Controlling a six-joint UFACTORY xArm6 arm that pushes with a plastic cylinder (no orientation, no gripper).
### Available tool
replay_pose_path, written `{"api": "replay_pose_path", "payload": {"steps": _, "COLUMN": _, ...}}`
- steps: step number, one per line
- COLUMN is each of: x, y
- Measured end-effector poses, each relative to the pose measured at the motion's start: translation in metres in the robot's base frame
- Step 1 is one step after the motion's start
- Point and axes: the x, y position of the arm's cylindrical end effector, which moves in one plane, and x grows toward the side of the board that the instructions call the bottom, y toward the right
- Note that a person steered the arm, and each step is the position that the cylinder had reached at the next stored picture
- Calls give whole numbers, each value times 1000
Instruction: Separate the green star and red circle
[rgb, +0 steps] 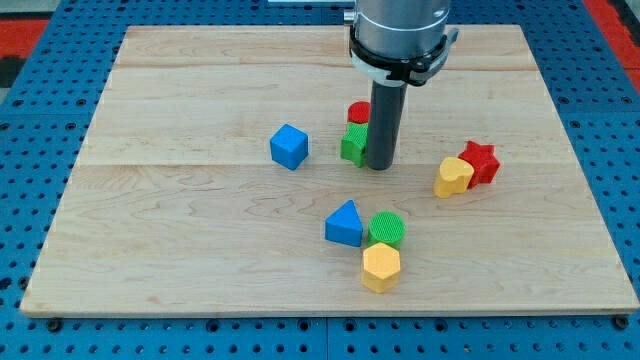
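Observation:
The green star sits near the middle of the wooden board, touching the red circle just above it. The rod partly hides both on their right sides. My tip rests on the board right beside the green star, at its right edge and slightly below it.
A blue cube lies left of the green star. A yellow block and a red star touch at the right. A blue triangle, a green circle and a yellow hexagon cluster lower down.

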Motion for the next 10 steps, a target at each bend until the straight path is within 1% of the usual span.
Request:
{"api": "replay_pose_path", "payload": {"steps": 1, "x": -22, "y": -15}}
{"api": "replay_pose_path", "payload": {"steps": 2, "x": -19, "y": 11}}
{"api": "replay_pose_path", "payload": {"steps": 3, "x": -45, "y": 69}}
{"api": "replay_pose_path", "payload": {"steps": 4, "x": -99, "y": 51}}
{"api": "replay_pose_path", "payload": {"steps": 5, "x": -93, "y": 7}}
{"api": "replay_pose_path", "payload": {"steps": 6, "x": -84, "y": -25}}
{"api": "replay_pose_path", "payload": {"steps": 7, "x": -92, "y": -119}}
{"api": "replay_pose_path", "payload": {"steps": 8, "x": -101, "y": -57}}
{"api": "replay_pose_path", "payload": {"steps": 9, "x": -85, "y": -7}}
{"api": "replay_pose_path", "payload": {"steps": 10, "x": -53, "y": -21}}
